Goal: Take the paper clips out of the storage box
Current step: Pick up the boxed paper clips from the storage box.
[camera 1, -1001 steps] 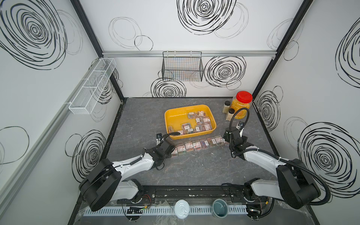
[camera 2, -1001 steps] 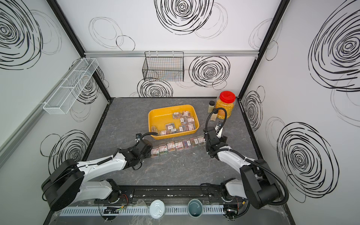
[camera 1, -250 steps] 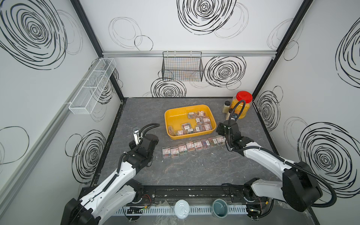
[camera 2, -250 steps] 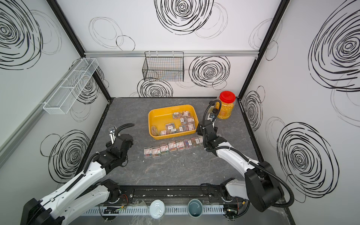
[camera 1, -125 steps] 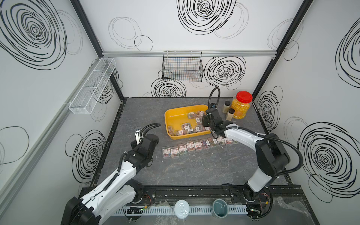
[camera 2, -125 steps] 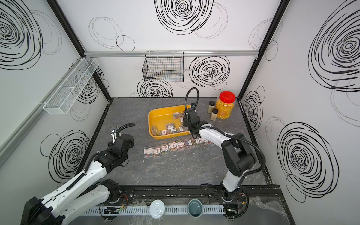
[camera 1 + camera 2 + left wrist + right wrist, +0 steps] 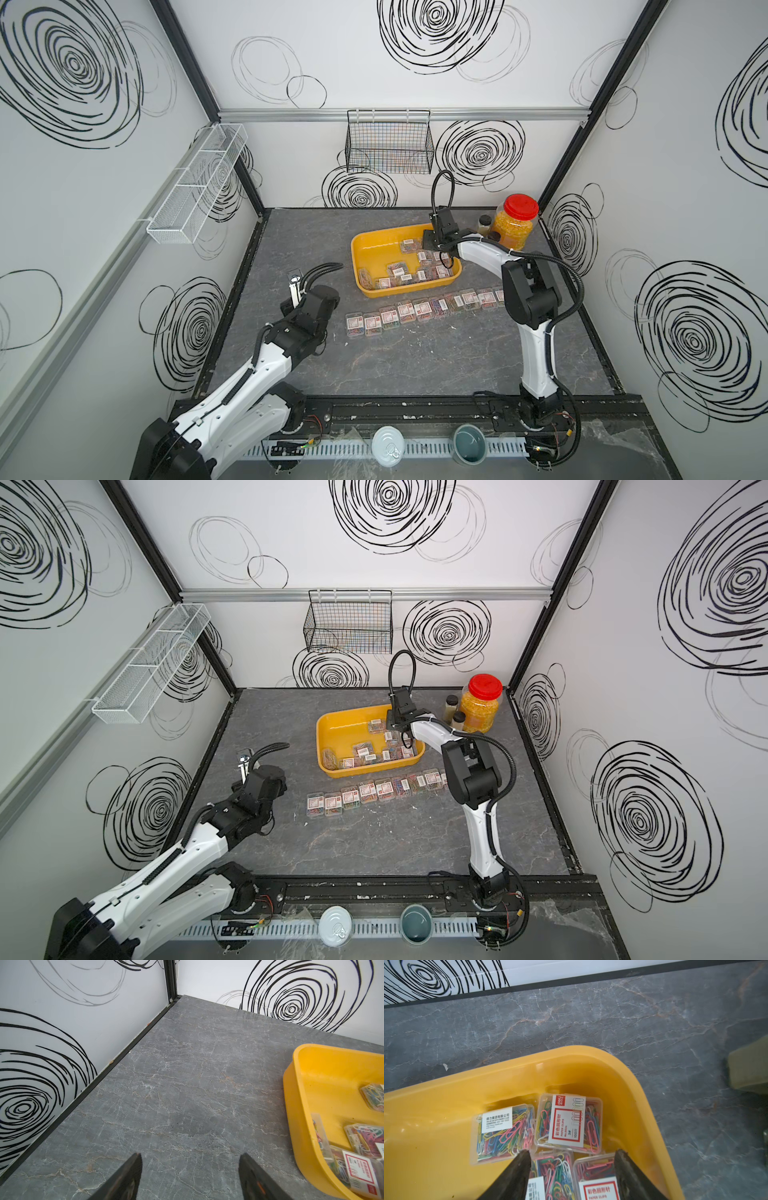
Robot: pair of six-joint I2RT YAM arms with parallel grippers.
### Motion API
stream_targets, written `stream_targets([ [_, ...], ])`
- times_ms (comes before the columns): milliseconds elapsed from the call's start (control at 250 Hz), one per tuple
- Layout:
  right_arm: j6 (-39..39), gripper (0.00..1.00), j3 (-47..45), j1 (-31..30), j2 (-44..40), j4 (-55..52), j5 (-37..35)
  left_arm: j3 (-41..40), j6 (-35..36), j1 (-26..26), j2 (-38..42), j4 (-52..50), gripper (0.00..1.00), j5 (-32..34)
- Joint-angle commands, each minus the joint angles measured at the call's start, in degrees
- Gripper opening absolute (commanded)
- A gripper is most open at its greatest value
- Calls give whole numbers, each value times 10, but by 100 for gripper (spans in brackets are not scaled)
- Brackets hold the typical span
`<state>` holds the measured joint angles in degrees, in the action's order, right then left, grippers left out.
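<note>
Paper clip cases (image 7: 568, 1124) lay in the storage box (image 7: 508, 1068) beneath our right gripper (image 7: 572, 1152), jaws spread; our left gripper (image 7: 190, 1155) also gaped.

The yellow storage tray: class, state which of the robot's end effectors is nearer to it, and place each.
Right. The right end effector hangs over the yellow storage tray's far corner, above paper-clip cases. The left end effector is beside the tray, over bare table.
</note>
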<state>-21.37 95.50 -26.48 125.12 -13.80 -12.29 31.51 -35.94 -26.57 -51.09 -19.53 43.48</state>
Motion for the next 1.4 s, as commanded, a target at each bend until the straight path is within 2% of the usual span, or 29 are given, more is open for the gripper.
stream_targets([
  [0,15,68,38,2,25,-39,-15,0,2,2,-3,12,77,1],
  [256,26,76,98,9,74,-51,-20,-1,1,3,2,13,77,4],
  [771,42,76,243,9,189,-120,-14,1,-1,3,-1,12,77,7],
  [879,40,78,241,4,193,-123,-14,1,0,3,-3,12,77,5],
  [1047,41,89,232,-11,188,-125,-38,0,0,2,-3,13,77,6],
  [1143,37,91,232,-11,188,-124,-41,0,0,3,0,11,77,6],
  [1395,27,79,226,-14,173,-123,-27,-1,0,3,7,11,77,3],
])
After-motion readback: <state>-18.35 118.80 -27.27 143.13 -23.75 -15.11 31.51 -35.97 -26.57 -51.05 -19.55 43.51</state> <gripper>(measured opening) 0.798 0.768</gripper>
